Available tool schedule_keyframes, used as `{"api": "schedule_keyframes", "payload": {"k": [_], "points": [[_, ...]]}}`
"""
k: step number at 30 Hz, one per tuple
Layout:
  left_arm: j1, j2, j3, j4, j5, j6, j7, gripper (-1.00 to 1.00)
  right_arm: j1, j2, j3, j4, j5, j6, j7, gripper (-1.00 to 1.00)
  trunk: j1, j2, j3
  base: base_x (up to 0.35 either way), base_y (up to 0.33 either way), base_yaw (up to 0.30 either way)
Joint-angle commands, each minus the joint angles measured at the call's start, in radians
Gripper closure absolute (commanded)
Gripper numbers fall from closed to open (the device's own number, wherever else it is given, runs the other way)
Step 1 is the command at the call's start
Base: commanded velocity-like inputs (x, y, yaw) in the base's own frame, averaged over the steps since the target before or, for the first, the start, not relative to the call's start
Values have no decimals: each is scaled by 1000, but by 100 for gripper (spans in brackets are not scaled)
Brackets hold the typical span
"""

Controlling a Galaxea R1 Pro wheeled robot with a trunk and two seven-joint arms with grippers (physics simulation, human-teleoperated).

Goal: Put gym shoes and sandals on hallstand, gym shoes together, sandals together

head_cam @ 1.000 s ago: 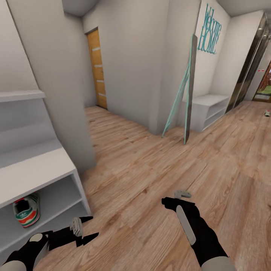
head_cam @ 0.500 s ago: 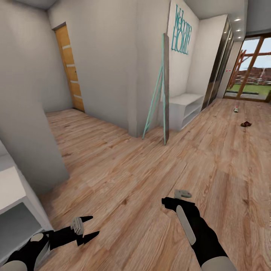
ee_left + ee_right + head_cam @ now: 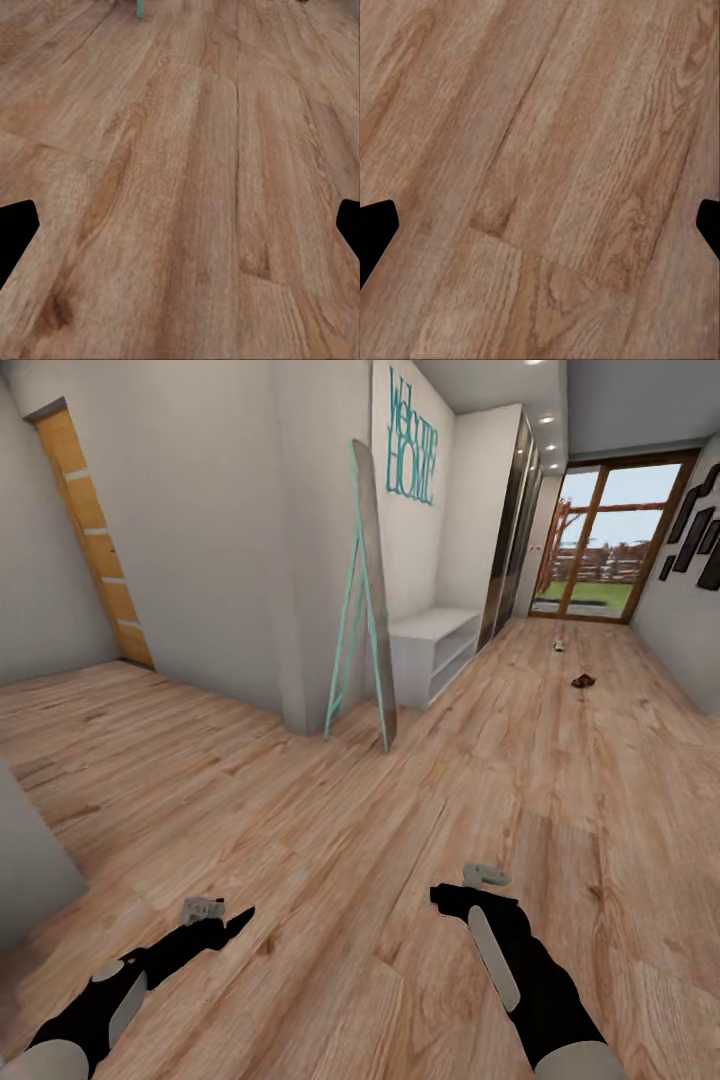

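**Corridor view, both grippers empty, shoes far down the hall**

Head view: light brown wood-plank corridor floor (image 3: 420, 800) runs from the lower frame up to a glass door with a brown frame (image 3: 600, 540) at upper right.

Task things: a small white gym shoe (image 3: 559, 646) lies on the floor far off, upper right of centre, near the glass door. A small dark brown sandal (image 3: 583, 681) lies on the floor just below and right of it, apart from it. Both too small for detail.

Left gripper (image 3: 225, 923) at lower left, hanging over bare floor; left wrist view shows its black fingertips (image 3: 19, 225) at opposite frame edges, spread wide, nothing between them, only floor planks (image 3: 180, 180).

Right gripper (image 3: 445, 895) at lower centre-right, over bare floor; right wrist view shows fingertips (image 3: 376, 225) also spread wide and empty, floor planks (image 3: 540, 180) beyond.

Other: plain white two-bay bench (image 3: 432, 650) against the wall at centre; tall leaning mirror with teal frame (image 3: 365, 600) left of it, feet on the floor; teal "Welcome HOME" wall lettering (image 3: 411, 450) above the bench; orange wooden door (image 3: 95, 540) at upper left; dark picture frames (image 3: 695, 535) on the wall at the right edge.
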Motion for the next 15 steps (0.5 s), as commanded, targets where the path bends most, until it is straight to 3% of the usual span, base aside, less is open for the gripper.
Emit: {"api": "schedule_keyframes", "payload": {"k": [1,3,11,15], "points": [[0,0,3,-1,12,6,19,-100,-1,0,2,0,-10,2,-9,-100,0,0,-1,344,-204,-300],[0,1,5,-5,32,23,82,-100,-1,0,2,1,-11,1,-7,-100,0,0,-1,344,-204,-300],[0,3,5,-5,45,34,138,-100,-1,0,2,4,-14,1,-4,-100,0,0,-4,344,-196,-295],[1,3,5,-4,45,35,212,-100,-1,0,2,19,-16,1,-4,-100,0,0,-8,344,-183,-254]]}}
